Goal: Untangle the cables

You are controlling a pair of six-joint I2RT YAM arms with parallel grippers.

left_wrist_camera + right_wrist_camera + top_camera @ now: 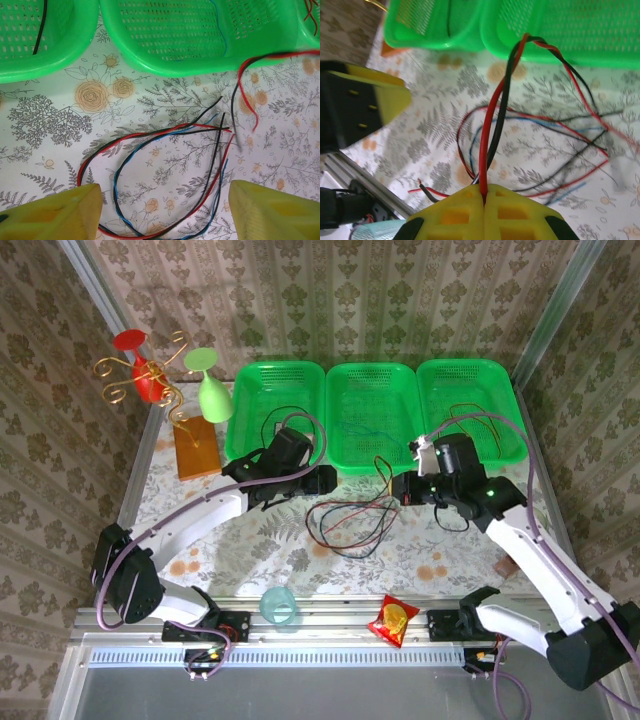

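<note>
The cables (350, 525) lie in a loose tangled loop of black, red and blue strands on the floral table, in front of the middle basket. In the left wrist view this loop (150, 133) lies flat between and below my left gripper (164, 195), which stands open with nothing in it. My left gripper (325, 480) hovers at the loop's far left. My right gripper (484, 192) is shut on a twisted red-and-black cable (490, 120) that rises from the pile. In the top view my right gripper (405, 485) sits at the loop's right.
Three green baskets stand along the back: left (236, 430), middle (372, 368), right (470, 364), each with a thin wire inside. A wooden stand (195, 445) with glasses is at the back left. A teal cup (279, 605) and a red packet (393, 620) rest at the near edge.
</note>
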